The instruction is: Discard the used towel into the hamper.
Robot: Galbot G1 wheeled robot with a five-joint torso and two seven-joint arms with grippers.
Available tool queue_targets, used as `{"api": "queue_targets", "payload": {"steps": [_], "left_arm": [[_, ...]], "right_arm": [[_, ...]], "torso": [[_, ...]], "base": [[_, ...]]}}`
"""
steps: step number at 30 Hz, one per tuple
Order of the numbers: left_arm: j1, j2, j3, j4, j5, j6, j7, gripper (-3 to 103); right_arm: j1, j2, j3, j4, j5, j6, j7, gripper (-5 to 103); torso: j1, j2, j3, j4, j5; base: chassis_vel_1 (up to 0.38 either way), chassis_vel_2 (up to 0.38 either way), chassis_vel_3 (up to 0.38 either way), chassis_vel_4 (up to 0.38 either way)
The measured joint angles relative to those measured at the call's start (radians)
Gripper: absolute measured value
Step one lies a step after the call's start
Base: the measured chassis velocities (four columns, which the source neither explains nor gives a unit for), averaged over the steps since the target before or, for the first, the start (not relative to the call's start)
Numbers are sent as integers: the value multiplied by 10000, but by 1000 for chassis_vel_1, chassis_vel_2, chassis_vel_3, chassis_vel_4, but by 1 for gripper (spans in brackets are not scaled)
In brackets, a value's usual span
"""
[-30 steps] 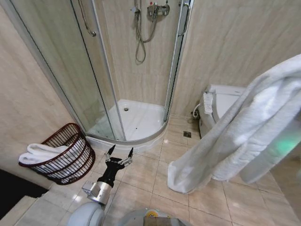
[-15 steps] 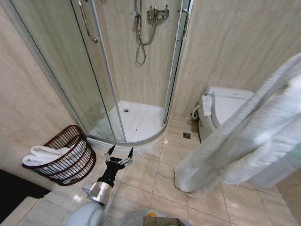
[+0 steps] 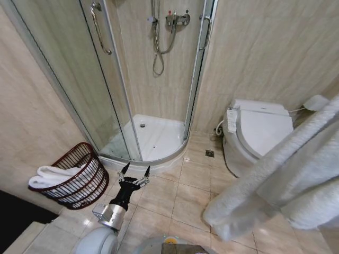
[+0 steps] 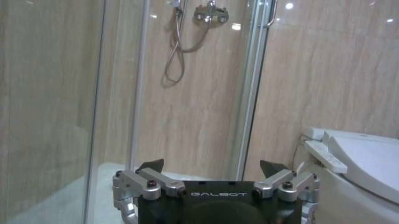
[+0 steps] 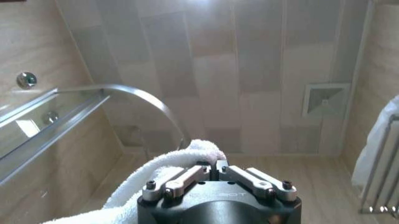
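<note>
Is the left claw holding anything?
No, the left claw hangs open and empty over the floor tiles, beside the hamper.

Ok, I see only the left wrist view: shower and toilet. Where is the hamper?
Observer: The hamper stands on the floor at the robot's left, near the shower tray, left of the left gripper.
Operator: Is it empty?
Observer: No, a white towel lies in it already.
Operator: And the one to discard?
Observer: The right gripper is shut on it. The used towel hangs at the robot's right, far from the hamper.
</note>
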Motion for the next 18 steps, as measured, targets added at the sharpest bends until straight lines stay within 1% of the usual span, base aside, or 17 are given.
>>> {"api": "queue_targets", "payload": {"steps": [8, 11, 14, 18], "left_arm": [[0, 0, 0, 0, 0, 0, 0, 100], [0, 0, 0, 0, 0, 0, 0, 100], [0, 1, 0, 0, 0, 0, 0, 100], [1, 0, 0, 0, 0, 0, 0, 100]], "right_arm": [[-164, 59, 106, -88, 85, -179, 142, 3], [-107, 326, -189, -44, -47, -241, 86, 3], [28, 447, -441, -4, -157, -295, 115, 3], [142, 457, -607, -84, -269, -315, 118, 3]], "torso": [[125, 336, 211, 0, -5], [177, 481, 306, -1, 1], [223, 592, 369, 1, -3], [283, 748, 465, 1, -3]], "base": [[0, 0, 0, 0], [0, 0, 0, 0], [0, 0, 0, 0], [0, 0, 0, 0]]}}
